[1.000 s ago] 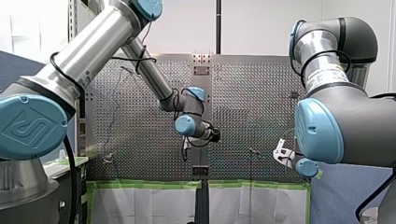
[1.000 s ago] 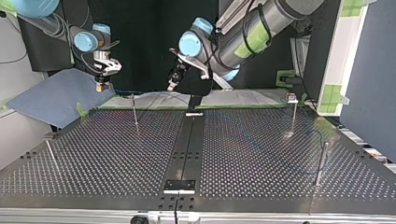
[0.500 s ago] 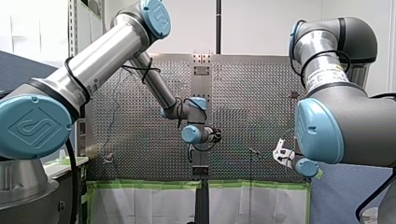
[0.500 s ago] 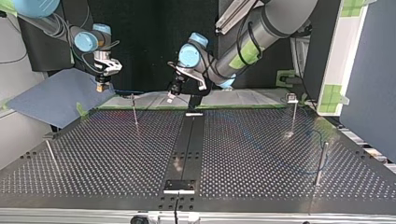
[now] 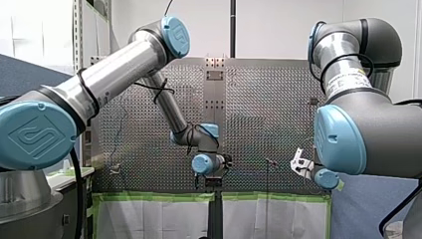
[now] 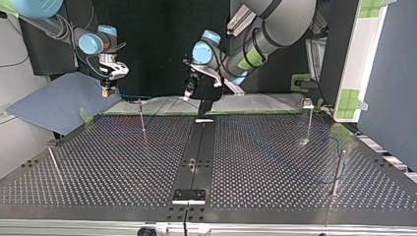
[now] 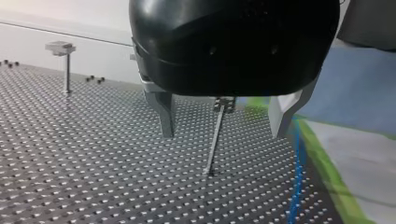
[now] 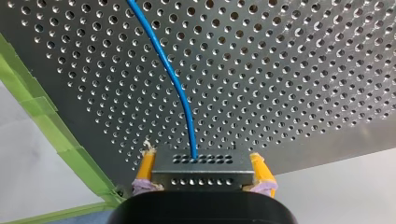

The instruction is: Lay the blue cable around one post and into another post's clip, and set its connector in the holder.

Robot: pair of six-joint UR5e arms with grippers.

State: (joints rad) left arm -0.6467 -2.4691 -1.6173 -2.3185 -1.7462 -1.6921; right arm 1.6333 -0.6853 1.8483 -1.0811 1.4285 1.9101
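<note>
My right gripper (image 8: 201, 159) is shut on the dark perforated connector (image 8: 201, 171), yellow pads on either side of it. The blue cable (image 8: 172, 74) runs from the connector away over the perforated table. In the top view this gripper (image 6: 106, 90) hangs at the left, beyond the table's far edge. My left gripper (image 7: 223, 133) is open, with its metal fingers (image 7: 166, 116) apart and nothing held. A thin post (image 7: 214, 144) stands ahead, between them. The cable (image 7: 294, 182) lies beside it along the green tape. In the top view my left gripper (image 6: 189, 93) hovers over the far middle.
Several thin posts stand on the table: one far left (image 6: 141, 118), one with a clip head far right (image 6: 308, 118), one near right (image 6: 338, 172), one near left (image 6: 53, 164). A black strip (image 6: 196, 152) with small brackets runs down the middle. Green tape (image 6: 255, 112) edges the far side.
My left arm has swung lower in the front view, bringing its gripper down near the table's taped edge. My right arm and the connector have stayed put.
</note>
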